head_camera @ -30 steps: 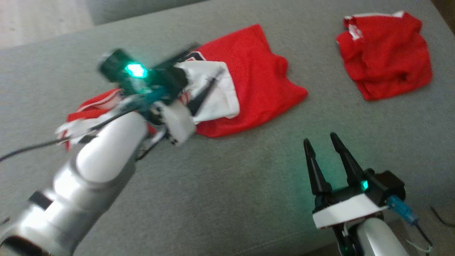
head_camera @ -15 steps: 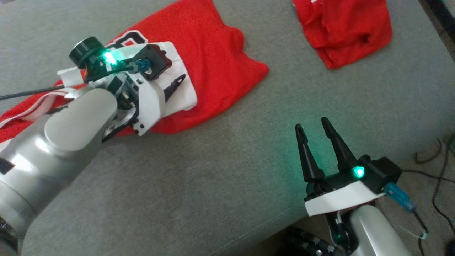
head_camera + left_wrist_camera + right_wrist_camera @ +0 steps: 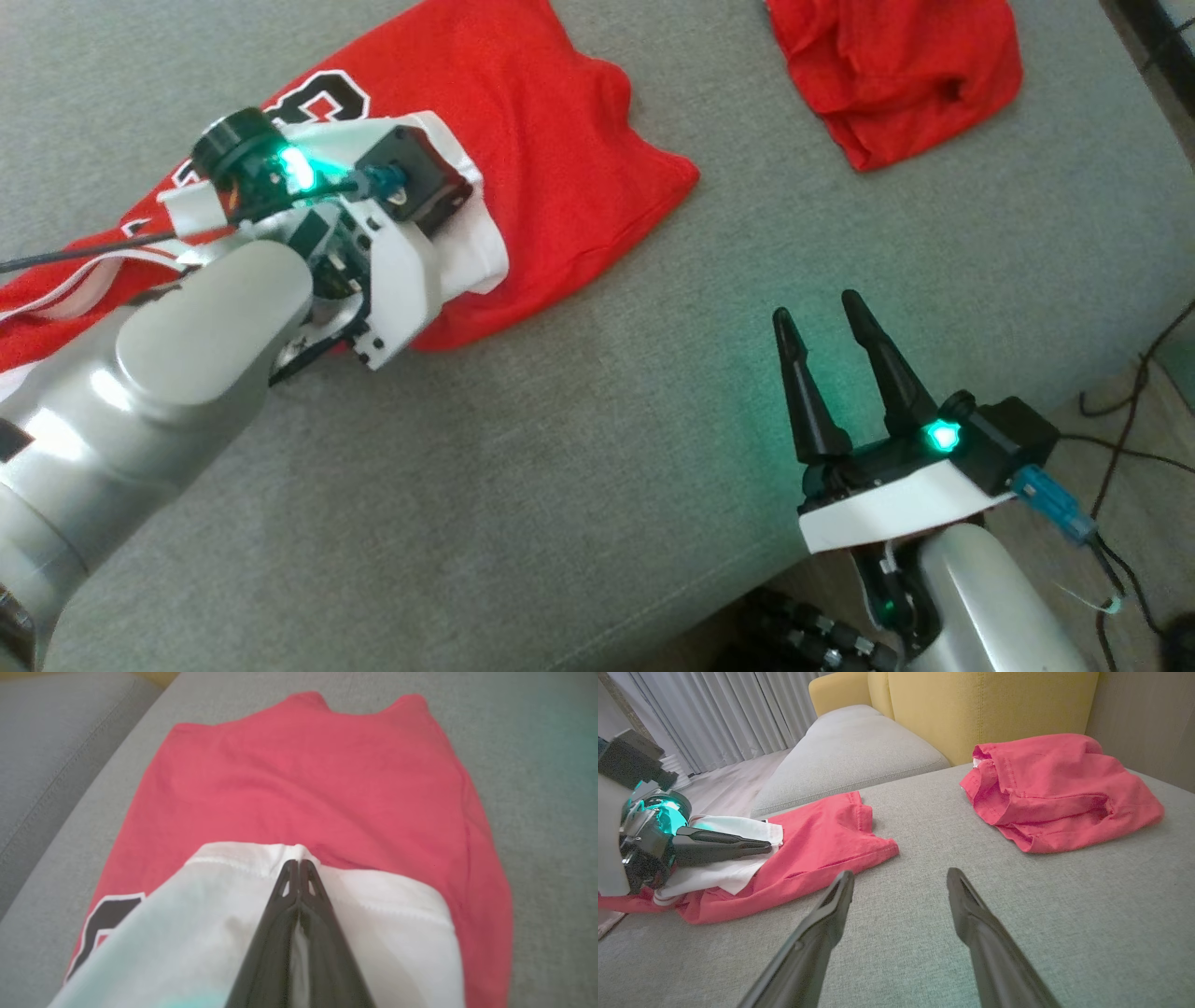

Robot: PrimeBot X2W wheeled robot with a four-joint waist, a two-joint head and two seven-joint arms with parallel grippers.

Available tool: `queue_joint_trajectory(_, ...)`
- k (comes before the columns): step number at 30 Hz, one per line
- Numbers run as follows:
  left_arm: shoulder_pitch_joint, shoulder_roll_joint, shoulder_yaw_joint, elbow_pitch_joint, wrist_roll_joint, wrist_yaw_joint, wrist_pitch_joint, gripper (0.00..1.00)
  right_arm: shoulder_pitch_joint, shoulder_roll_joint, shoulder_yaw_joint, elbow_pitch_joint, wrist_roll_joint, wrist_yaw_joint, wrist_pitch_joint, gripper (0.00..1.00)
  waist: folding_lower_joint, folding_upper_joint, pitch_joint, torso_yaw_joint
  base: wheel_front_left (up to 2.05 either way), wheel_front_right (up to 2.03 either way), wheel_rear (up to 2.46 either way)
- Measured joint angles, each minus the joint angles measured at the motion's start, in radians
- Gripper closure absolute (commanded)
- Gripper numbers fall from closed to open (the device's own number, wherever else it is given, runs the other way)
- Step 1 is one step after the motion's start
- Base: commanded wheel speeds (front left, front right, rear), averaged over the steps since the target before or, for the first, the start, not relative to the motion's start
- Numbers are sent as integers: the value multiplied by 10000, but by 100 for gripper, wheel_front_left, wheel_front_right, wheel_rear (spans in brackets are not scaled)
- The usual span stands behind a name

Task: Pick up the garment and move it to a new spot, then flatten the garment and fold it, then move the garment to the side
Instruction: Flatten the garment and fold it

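Grey sofa seat (image 3: 579,448): carries both cloth items. Yellow backrest (image 3: 971,704) rises behind it in the right wrist view.

Garment (image 3: 551,159): red jersey with black-and-white lettering, lying on the seat's far left part and running off the head view's left edge. It is spread mostly flat, with its free end pointing toward the middle of the seat. A white panel (image 3: 397,933) is folded over on top of the red cloth.

Second red garment (image 3: 896,65): crumpled heap toward the seat's far right corner, well apart from the jersey.

Left arm (image 3: 140,392): silver forearm reaching in over the seat's left side, above the jersey.

Left gripper (image 3: 297,865): fingers pressed together, tips at the stitched hem of the white panel. A small pucker of white cloth is pinched at the tips.

Right gripper (image 3: 815,306): fingers spread apart, nothing between them. It hovers over bare grey cloth near the seat's front edge, right of the jersey and touching neither garment.

Cables (image 3: 1130,392): dark, on the floor beyond the seat's front right edge.
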Motion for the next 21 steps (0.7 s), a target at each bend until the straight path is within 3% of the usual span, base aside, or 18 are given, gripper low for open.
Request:
queue_joint_trajectory(8, -128, 25, -119, -550, -8, 0, -1590, 100, 60, 2, -433, 67, -253, 0, 0, 0, 0, 0, -389, 478, 0, 0, 0)
queue_joint_trajectory(14, -627, 134, 81, -1137, -161, 25, -3114, 100, 529, 4, -1218, 259, -648, 0, 0, 0, -1, 0, -969, 1349, 0, 0, 0)
queue_joint_trajectory(21, -49, 1315, 290, -2324, -255, 763, -3787, 100, 662, -357, -1779, 1496, -752, 0, 6, 0, -2, 1, -1711, 2744, 0, 0, 0)
